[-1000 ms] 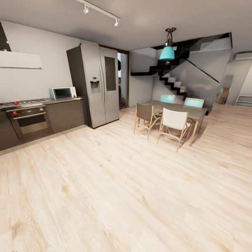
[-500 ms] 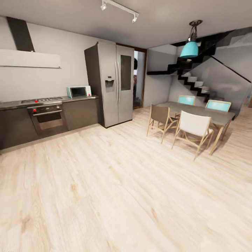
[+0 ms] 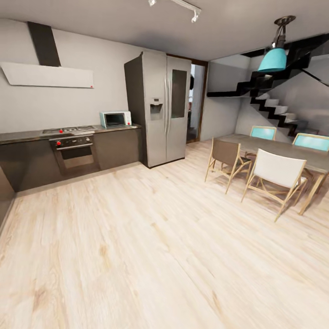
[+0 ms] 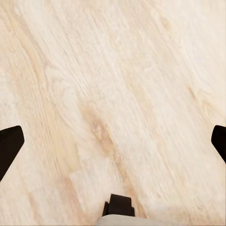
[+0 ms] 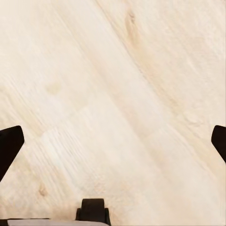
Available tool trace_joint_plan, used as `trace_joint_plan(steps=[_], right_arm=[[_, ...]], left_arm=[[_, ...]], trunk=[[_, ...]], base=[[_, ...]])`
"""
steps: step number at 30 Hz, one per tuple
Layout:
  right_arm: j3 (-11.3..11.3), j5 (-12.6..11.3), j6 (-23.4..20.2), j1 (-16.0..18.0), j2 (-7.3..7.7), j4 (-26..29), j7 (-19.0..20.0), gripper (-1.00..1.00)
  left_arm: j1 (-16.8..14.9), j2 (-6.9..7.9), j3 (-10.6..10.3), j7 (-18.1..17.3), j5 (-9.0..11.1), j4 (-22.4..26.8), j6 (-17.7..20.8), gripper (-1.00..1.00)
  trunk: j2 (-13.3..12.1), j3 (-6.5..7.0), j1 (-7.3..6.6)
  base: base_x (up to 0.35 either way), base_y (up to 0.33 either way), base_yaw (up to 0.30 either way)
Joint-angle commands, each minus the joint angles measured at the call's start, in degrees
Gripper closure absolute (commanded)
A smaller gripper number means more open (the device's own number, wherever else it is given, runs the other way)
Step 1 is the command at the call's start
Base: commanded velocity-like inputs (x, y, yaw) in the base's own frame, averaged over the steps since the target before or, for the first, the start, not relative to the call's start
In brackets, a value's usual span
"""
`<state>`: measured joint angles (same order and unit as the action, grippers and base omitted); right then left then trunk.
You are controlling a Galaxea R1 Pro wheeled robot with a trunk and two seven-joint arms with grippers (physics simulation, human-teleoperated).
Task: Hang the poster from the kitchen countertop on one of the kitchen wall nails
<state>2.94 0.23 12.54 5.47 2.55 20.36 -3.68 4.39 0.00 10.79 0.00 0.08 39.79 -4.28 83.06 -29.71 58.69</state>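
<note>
Nearest to me is bare wood floor (image 3: 151,256), pale planks running away toward the kitchen. Both wrist cameras look straight down on it. The left gripper (image 4: 113,141) has its dark fingertips (image 4: 8,146) far apart at the frame's edges, spread wide with nothing between them; the right gripper (image 5: 113,141) is spread the same way over plain boards.

Taking the fridge (image 3: 164,107) as my landmark: to its left sits a small teal microwave (image 3: 115,119) on a dark countertop (image 3: 23,135) with a hob and oven (image 3: 73,151) further left, and a slanted hood (image 3: 48,75) on the wall above. To the fridge's right is a doorway, then a dining set with chairs (image 3: 274,176), a teal lamp (image 3: 274,59) and a staircase behind.

I cannot see the poster anywhere, and the sink stretch of the countertop it should lie on is outside my picture, probably further left of the oven. The nails would be dots on the grey wall (image 3: 91,98); at this range I can't pick any out.

I'd expect the poster to be light, stiff and flat, with a slippery frame that could tip in a loose pinch. I'd take it by one long edge, near the middle.
</note>
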Motion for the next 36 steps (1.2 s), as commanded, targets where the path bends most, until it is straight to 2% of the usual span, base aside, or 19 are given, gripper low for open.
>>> trace_joint_plan(steps=[1,11,25,36], right_arm=[[0.31,0.03,0.13,0.02,0.04,-0.04,-0.37,-1.0],[0.26,-0.03,0.19,0.03,-0.05,-0.06,-0.39,-1.0],[0.4,0.0,0.32,0.02,-0.15,0.01,-0.62,-1.0],[0.4,0.02,0.37,0.04,-0.18,0.04,-0.63,-1.0]], left_arm=[[0.01,0.0,0.02,0.0,0.01,0.03,-0.12,-1.0],[0.01,0.0,0.02,0.0,0.01,0.02,-0.11,-1.0],[0.01,0.0,0.02,0.0,0.01,0.02,-0.11,-1.0],[0.01,0.0,0.03,0.0,0.01,0.02,-0.18,-1.0]], trunk=[[0.02,-0.04,0.04],[0.02,-0.09,0.04],[0.02,-0.47,0.04],[0.02,-0.78,0.04]], base=[[0.328,0.145,0.012],[0.317,0.185,0.04],[0.305,0.204,0.25],[0.327,0.093,0.269]])
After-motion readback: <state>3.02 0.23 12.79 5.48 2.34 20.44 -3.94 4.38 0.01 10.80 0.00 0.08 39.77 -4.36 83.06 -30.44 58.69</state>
